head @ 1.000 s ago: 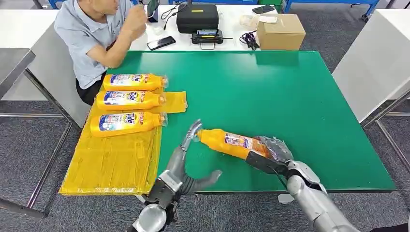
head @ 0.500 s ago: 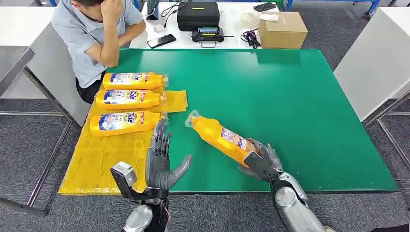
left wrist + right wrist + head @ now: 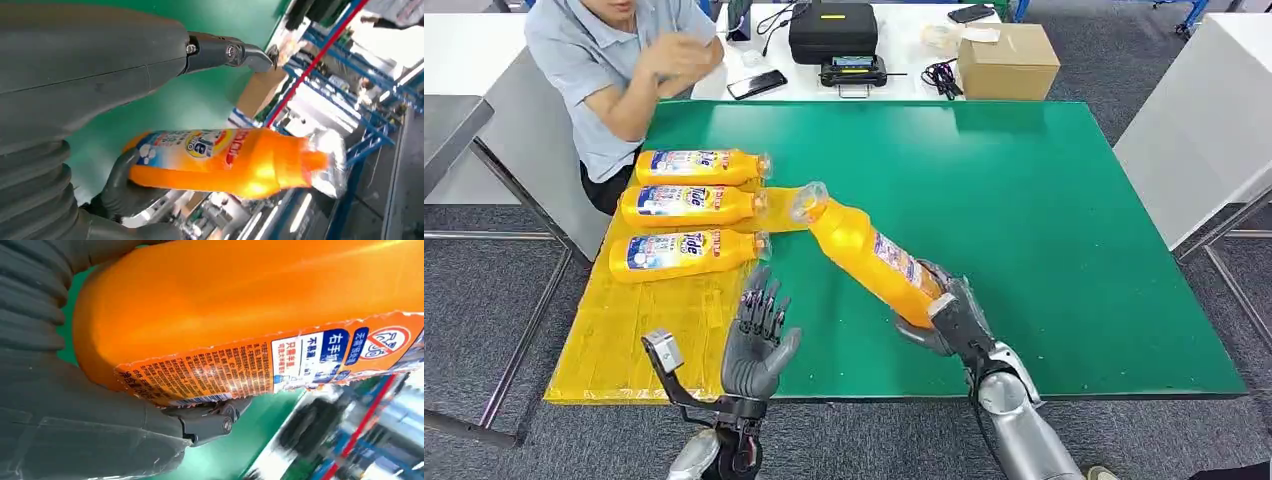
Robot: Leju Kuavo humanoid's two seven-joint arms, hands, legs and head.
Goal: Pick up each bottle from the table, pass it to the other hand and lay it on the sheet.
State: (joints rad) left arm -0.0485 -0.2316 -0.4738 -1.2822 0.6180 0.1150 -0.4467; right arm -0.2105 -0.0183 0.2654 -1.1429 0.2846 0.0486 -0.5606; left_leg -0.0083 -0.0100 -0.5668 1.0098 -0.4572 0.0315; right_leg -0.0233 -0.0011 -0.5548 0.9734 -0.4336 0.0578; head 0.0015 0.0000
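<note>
Gripping the base of an orange bottle point(image 3: 864, 258), the right hand point(image 3: 952, 318) held it tilted above the green table point(image 3: 1044, 230), its clear-wrapped cap pointing up and toward the yellow sheet point(image 3: 654, 330). The left hand point(image 3: 758, 342) stood upright near the table's near edge, just beside the sheet, fingers spread and holding nothing, palm toward the bottle but apart from it. Three more bottles point(image 3: 686, 206) lay side by side on the sheet's far part. A person point(image 3: 614, 70) sat at the far left corner, beside a white table with a black case point(image 3: 832, 30) and a cardboard box point(image 3: 1008, 62).
</note>
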